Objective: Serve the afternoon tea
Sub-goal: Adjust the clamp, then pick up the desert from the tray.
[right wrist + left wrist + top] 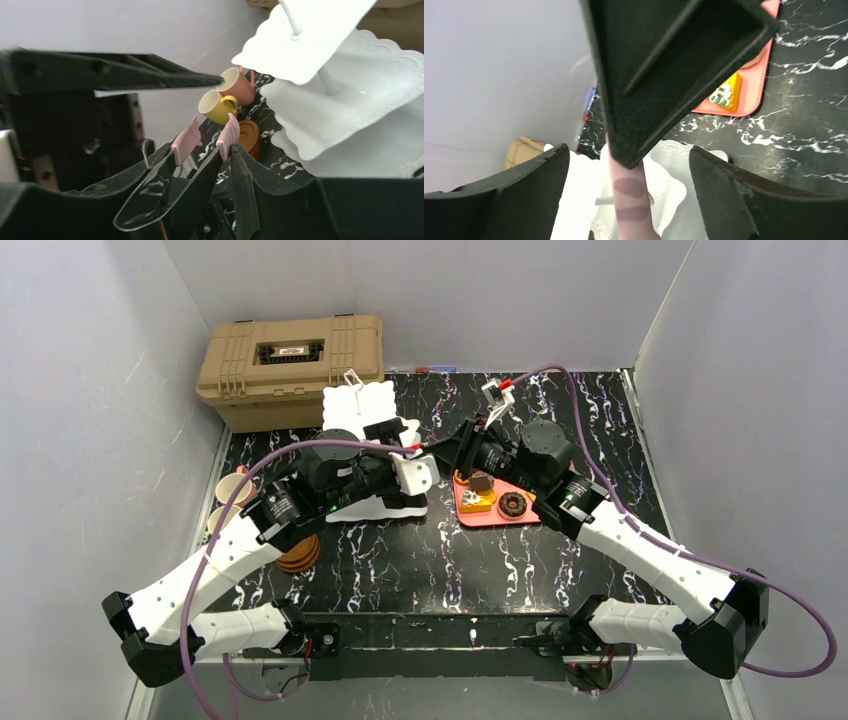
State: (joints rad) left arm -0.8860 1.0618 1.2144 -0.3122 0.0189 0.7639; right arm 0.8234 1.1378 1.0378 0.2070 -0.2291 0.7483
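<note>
**Currently: both arms meet beside the tea stand**

Overhead, the 2 arms reach inward and meet above the black marbled table (560, 560), between the white 3-tier stand (365, 405) and the pink-red tray (470, 510).

The right gripper (204, 150) pinches a pair of clear tongs (160, 192) with pink tips, 1 finger pressing on each side.

The left gripper (626, 150) has its fingers spread wide. A pink strip (631, 200) with 2 darker bands runs up between them, touching neither, and I cannot tell what it is.

The pastries lie on the tray: a chocolate doughnut (513, 504) and a yellow piece (725, 94).

The yellow cup (217, 107) and the pink cup (237, 85) stand side by side at the table's left edge. The brown saucers (300, 555) are stacked just beside them, near the stand's bottom plate.

The tan case (290, 365) sits at the far left corner, behind the stand.
</note>
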